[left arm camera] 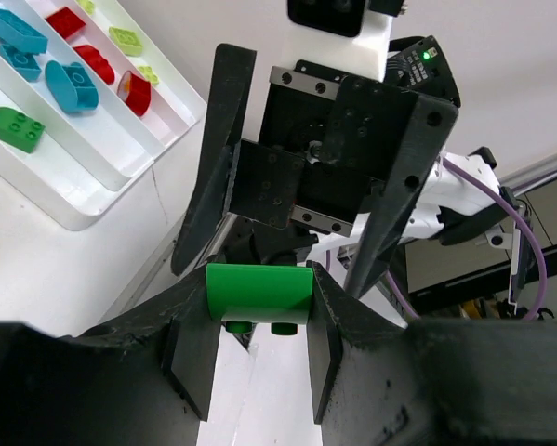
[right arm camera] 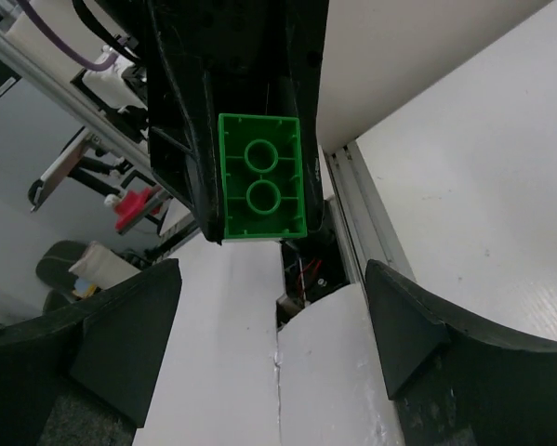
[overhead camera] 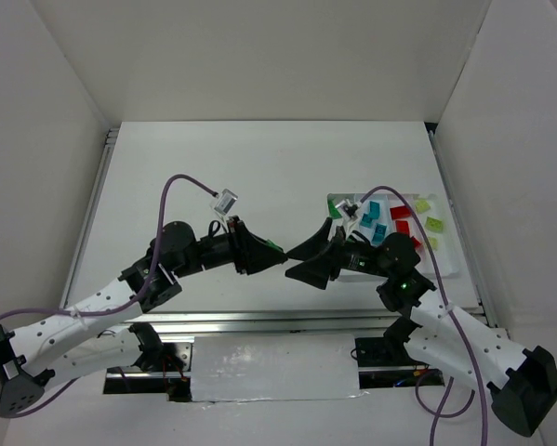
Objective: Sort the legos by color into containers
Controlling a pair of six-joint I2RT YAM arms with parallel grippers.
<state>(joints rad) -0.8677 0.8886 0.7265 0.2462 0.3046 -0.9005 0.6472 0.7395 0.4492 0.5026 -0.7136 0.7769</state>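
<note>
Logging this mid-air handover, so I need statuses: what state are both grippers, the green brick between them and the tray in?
left gripper: fingers shut on the held green brick.
held green brick: clamped, off the table.
right gripper: fingers open, holding nothing.
tray: loaded, one colour in each of four compartments.

Tray holding legos lies right on the table — one lego left of it.
</note>
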